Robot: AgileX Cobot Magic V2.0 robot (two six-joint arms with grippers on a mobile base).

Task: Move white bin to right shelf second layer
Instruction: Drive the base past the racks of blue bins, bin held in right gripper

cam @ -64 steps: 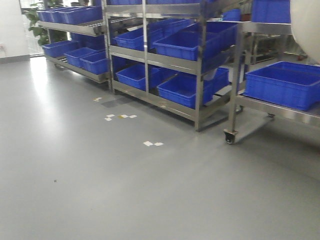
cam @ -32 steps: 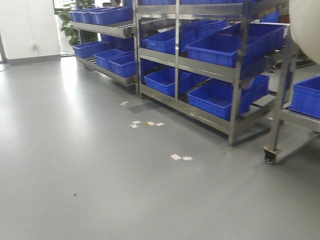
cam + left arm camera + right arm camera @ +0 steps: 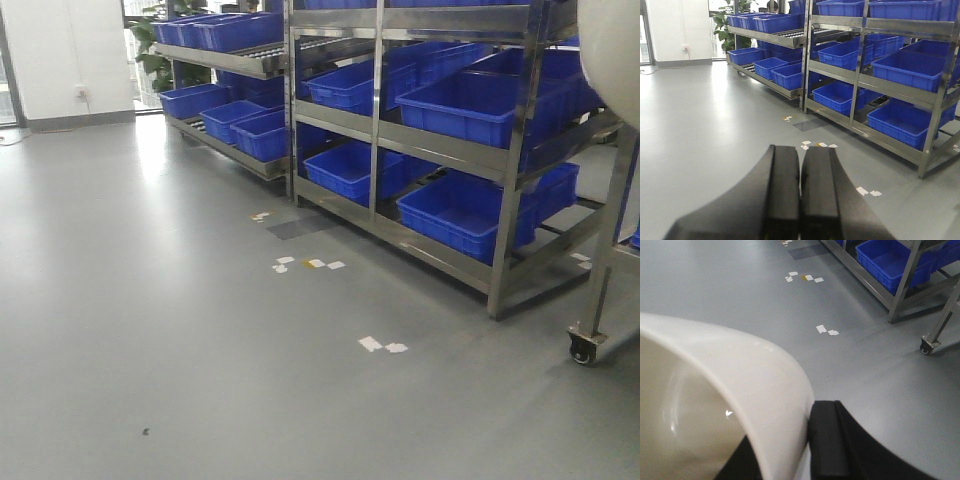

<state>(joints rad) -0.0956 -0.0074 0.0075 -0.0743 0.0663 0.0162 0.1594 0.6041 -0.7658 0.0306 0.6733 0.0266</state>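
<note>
Only at the right wrist: white bin [image 3: 735, 370] wall in right claw [image 3: 790, 450].

Grey floor [image 3: 150, 330] is holding up a steel rack [image 3: 440, 136]; blue crates [image 3: 465, 215] are sitting on its levels; paper scraps [image 3: 383, 346] are lying just in front of it

No readable text, labels or numbers in any view.

I see blue crates [image 3: 460, 215] filling the levels of steel racks [image 3: 510, 200] on the right, above a grey floor [image 3: 150, 330]. White scraps [image 3: 383, 346] lie near the racks. A caster [image 3: 582, 347] rests at far right, and a plant [image 3: 150, 65] stands at the back.
</note>
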